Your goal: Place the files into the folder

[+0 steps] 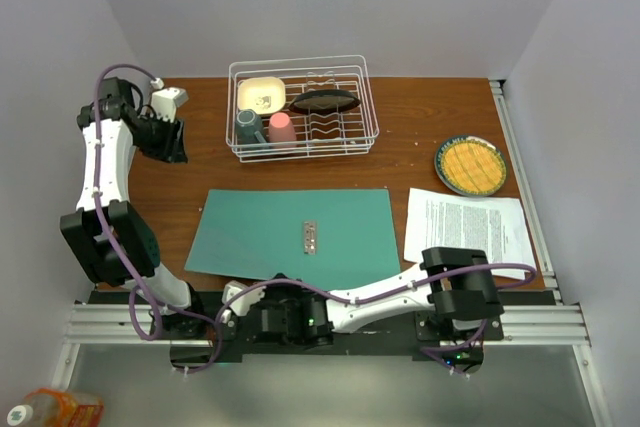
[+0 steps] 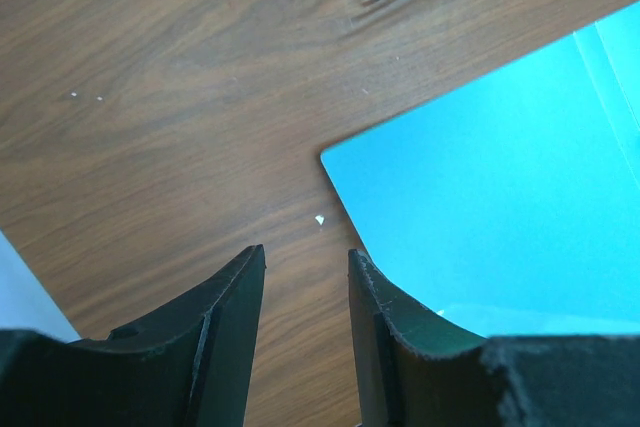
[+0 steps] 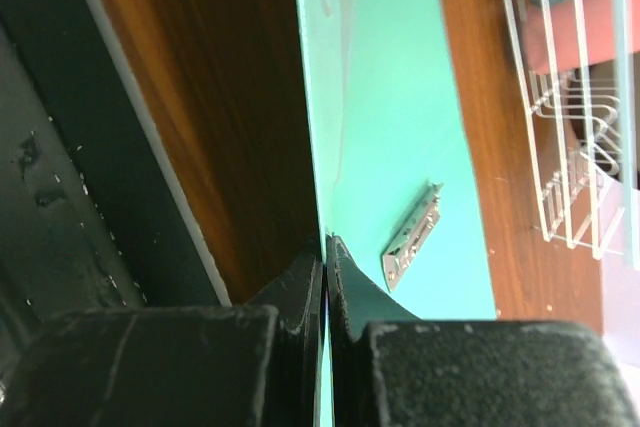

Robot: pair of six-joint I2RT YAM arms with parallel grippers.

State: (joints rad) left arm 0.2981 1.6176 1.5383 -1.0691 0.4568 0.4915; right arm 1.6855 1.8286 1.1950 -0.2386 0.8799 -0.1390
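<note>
While reaching leftward along the near edge of the tabletop [image 1: 410,137], pressing the two fingers of the right hand [image 3: 325,247] fully together, right at the near edge of the folder [image 1: 290,232]. Meeting that thin teal edge at the tips; not possible to tell whether pinching it or only touching it.

Seeing the folder lying open and flat in the middle of the tabletop, with its long side going left to right and the metal clip [image 3: 412,232] on the spine going near to far. Finding the files [image 1: 465,227] to the right of it, apart by a strip of bare wood, lying flat and a little skewed, long side also going left to right. Lying beside the right arm's elbow and well apart from the left hand [image 2: 305,262]; so judging the right arm as the nearer one, though pointing its hand toward the folder, away from the sheets. Probably needing a turn rightward for the coming move.

Farther back on the left, hanging the left hand above bare wood, fingers partly spread and gripping nothing, with the folder's far left corner just beside.

Showing the finger contact only in the right wrist view; showing the files only in the top view. At the far side, seeing a wire dish rack [image 1: 370,117] and a round plate [image 1: 441,162].
</note>
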